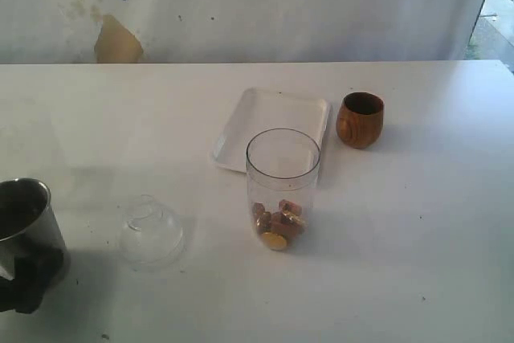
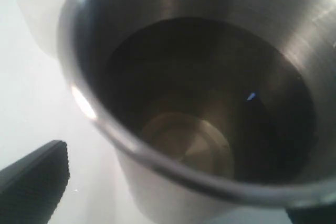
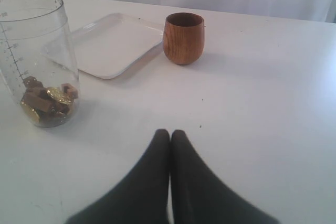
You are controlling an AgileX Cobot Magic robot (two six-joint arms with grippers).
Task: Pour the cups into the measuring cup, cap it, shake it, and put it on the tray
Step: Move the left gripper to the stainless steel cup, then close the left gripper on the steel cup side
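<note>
Steel tumbler [image 1: 24, 214] cut off at edge, left pincer [image 2: 173, 200] spread around it; right pincer [image 3: 169, 136] clenched.

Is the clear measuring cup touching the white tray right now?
Apart. In the right wrist view a strip of bare table lies between the base of the measuring cup and the near edge of the tray.

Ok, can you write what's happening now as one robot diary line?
left gripper open around steel tumbler | right gripper shut, empty | measuring cup uncapped, pieces inside | lid on table
</note>
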